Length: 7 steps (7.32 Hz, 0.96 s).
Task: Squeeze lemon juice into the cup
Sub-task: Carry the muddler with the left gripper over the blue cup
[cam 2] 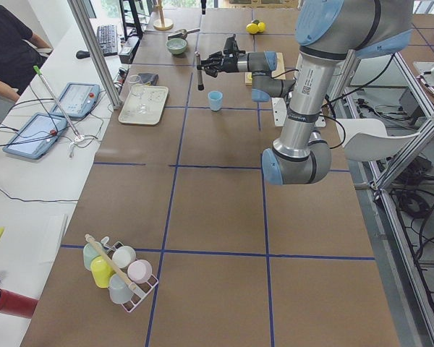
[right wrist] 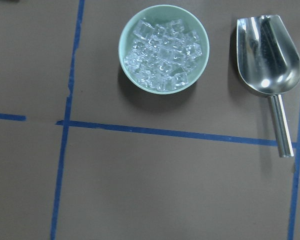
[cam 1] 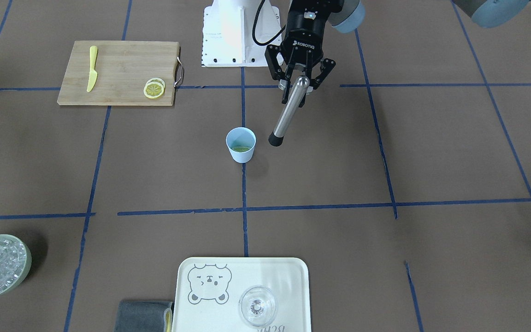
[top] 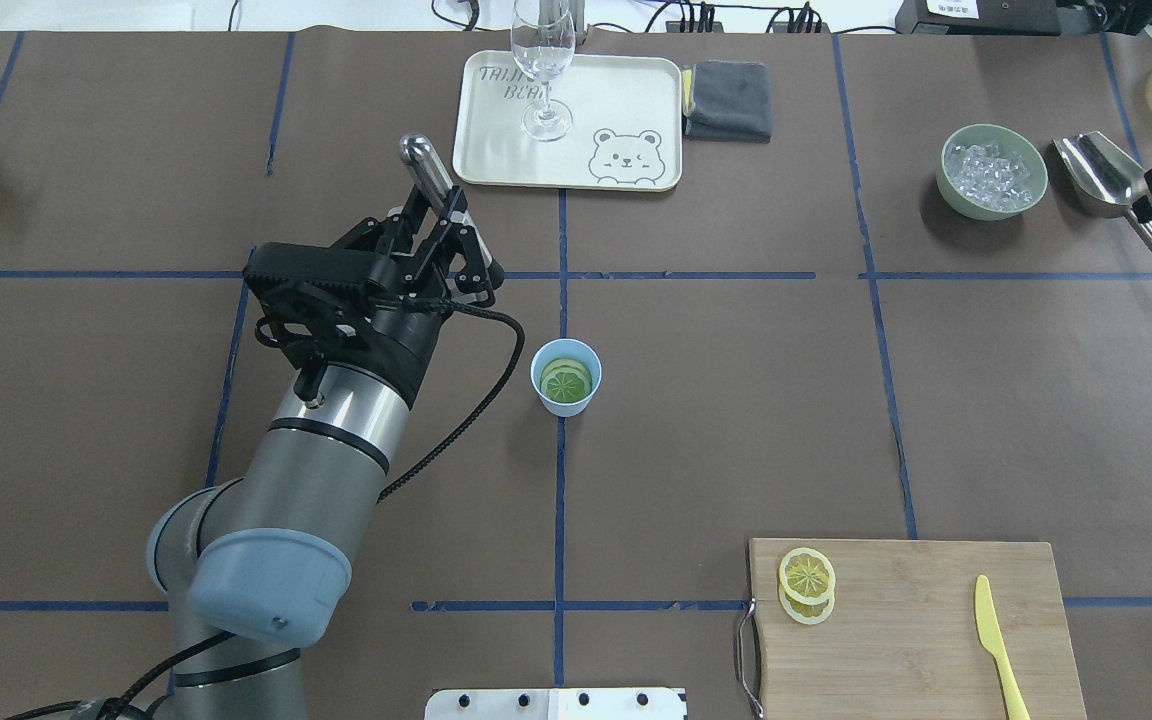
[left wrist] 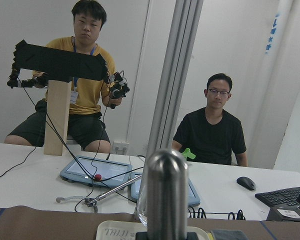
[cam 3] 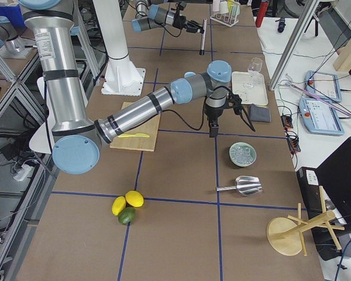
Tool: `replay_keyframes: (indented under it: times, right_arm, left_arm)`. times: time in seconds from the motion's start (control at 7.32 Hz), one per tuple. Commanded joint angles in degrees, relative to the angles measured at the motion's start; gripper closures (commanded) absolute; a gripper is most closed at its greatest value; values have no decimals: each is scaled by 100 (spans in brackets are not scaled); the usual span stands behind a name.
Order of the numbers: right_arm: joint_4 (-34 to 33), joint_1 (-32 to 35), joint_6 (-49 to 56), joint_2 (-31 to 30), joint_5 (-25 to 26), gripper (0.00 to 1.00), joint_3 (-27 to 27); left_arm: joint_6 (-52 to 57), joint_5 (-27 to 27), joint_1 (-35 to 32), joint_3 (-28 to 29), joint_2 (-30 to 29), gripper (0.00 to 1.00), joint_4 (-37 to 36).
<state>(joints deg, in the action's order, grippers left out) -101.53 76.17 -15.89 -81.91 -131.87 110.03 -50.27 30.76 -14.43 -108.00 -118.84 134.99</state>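
Greenish spoked lemon slice (top: 566,381) lies flat in the smooth light-blue cup (top: 566,404); my left gripper (cam 1: 298,85) clamps a polished steel muddler (cam 1: 288,113).

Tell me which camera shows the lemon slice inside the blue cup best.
The overhead exterior view: it looks straight into the cup and shows the lemon slice lying flat, segments visible. The front-facing view catches only a thin edge of it; exterior left shows only the cup; the others miss it.
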Motion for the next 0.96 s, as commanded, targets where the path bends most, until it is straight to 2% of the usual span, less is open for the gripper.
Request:
replay_keyframes:
  times: [0.0, 0.55, 0.82]
  right_arm:
    - [2, 345, 734, -167, -6, 0, -323]
    - [-7, 355, 789, -159, -6, 0, -412]
    - [-7, 355, 772, -159, -6, 0, -412]
  left_arm:
    - [498, 27, 107, 331, -269, 100, 202]
    - [536, 71, 309, 684, -552, 100, 352]
    - [544, 342, 309, 841, -570, 100, 352]
